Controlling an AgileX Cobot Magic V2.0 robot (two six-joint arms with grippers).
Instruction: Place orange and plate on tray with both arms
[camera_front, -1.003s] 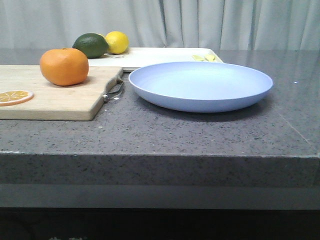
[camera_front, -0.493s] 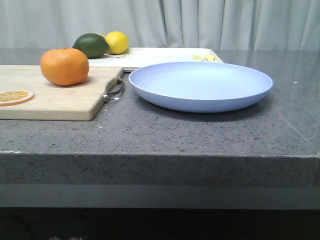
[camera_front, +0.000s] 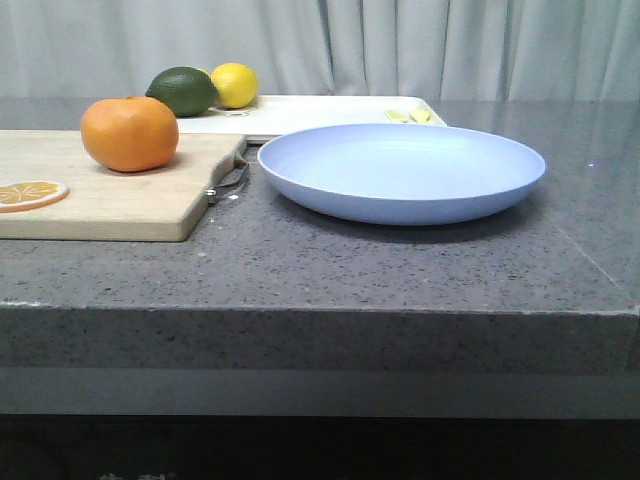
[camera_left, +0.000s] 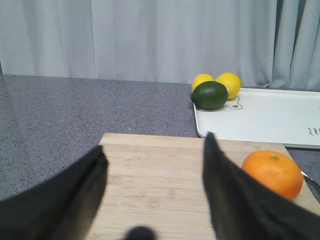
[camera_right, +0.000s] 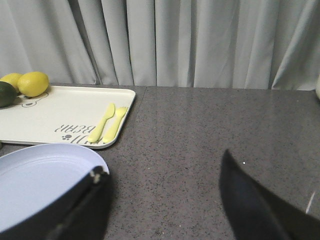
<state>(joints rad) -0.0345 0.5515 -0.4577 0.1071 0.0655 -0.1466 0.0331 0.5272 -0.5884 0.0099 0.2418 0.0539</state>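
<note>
The orange (camera_front: 130, 133) sits on the far right part of the wooden cutting board (camera_front: 110, 195); it also shows in the left wrist view (camera_left: 273, 174). The lavender-blue plate (camera_front: 400, 170) lies on the counter to the right of the board; its edge shows in the right wrist view (camera_right: 35, 175). The cream-white tray (camera_front: 320, 112) lies behind both and also shows in the wrist views (camera_left: 265, 117) (camera_right: 55, 112). My left gripper (camera_left: 155, 150) is open above the board, the orange off to one side of it. My right gripper (camera_right: 162, 170) is open over bare counter beside the plate's edge. Neither gripper shows in the front view.
A dark green lime (camera_front: 182, 90) and a lemon (camera_front: 233, 84) sit at the tray's far left corner. Yellow cutlery (camera_right: 107, 122) lies on the tray's right end. An orange slice (camera_front: 30, 193) lies on the board. A metal handle (camera_front: 228, 182) sticks out from the board toward the plate.
</note>
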